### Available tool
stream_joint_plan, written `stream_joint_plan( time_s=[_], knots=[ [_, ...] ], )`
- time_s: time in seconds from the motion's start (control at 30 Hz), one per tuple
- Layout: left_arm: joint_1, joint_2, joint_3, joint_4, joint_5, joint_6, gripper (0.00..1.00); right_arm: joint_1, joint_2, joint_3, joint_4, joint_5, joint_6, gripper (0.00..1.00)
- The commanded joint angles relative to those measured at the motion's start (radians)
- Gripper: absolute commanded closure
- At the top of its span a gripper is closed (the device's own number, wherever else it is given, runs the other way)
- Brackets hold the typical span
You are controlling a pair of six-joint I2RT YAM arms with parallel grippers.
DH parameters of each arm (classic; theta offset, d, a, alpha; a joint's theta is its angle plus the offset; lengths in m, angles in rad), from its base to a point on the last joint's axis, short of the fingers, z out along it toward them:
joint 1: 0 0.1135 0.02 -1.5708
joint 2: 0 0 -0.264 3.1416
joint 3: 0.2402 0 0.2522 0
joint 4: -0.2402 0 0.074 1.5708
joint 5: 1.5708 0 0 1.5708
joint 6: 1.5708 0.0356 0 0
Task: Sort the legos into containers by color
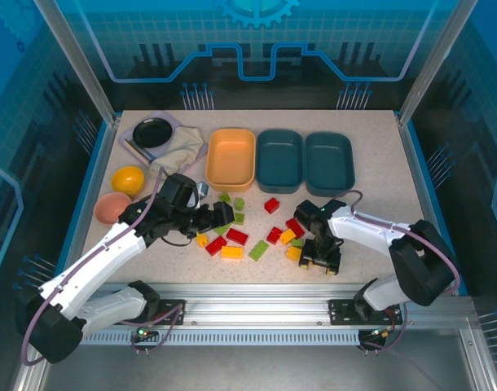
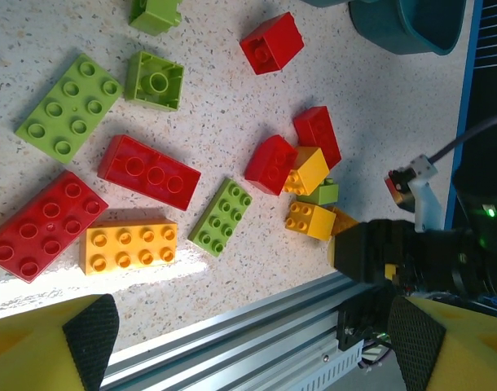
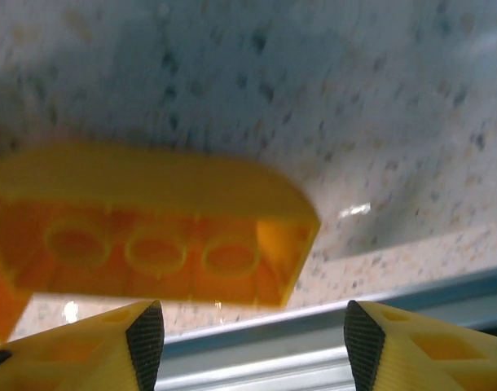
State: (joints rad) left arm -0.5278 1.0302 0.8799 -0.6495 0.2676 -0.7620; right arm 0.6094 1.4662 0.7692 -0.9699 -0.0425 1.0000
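By the worktop's near edge, an orange lego [image 3: 151,228], long axis across the fingers, is faced by the right gripper [image 3: 252,326], part-open and empty.

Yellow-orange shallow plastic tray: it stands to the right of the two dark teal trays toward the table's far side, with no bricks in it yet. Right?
Not quite. The yellow-orange shallow plastic tray stands to the left of the two dark teal trays, not the right, as the top external view shows. The rest is right.
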Motion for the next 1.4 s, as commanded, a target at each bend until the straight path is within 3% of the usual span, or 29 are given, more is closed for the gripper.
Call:
stream_joint_plan(
  time_s=[0.0, 0.37, 0.8, 1.0, 1.2, 1.37],
  knots=[
    [-0.009, -0.022, -0.011, -0.006, 0.015, -0.022, 0.10, -0.069, 0.032, 0.050, 0.018, 0.052, -0.081, 0.37],
    [-0.022, -0.001, 0.004, 0.088, 0.058, -0.044, 0.10, -0.306, 0.109, 0.138, 0.069, 0.066, -0.247, 0.39],
    [-0.038, 0.077, -0.005, 0.274, 0.122, -0.115, 0.09, -0.324, 0.141, 0.074, 0.158, 0.021, -0.214, 0.52],
    [-0.053, 0.101, 0.003, 0.288, 0.122, -0.117, 0.10, -0.319, 0.116, 0.058, 0.175, 0.032, -0.184, 0.68],
    [-0.054, 0.130, 0.101, 0.261, 0.094, -0.123, 0.09, -0.292, -0.021, 0.240, 0.027, 0.184, -0.227, 0.72],
    [-0.047, 0.216, 0.243, 0.193, 0.043, -0.117, 0.10, -0.353, 0.086, 0.513, -0.011, 0.233, -0.355, 0.71]
  ],
)
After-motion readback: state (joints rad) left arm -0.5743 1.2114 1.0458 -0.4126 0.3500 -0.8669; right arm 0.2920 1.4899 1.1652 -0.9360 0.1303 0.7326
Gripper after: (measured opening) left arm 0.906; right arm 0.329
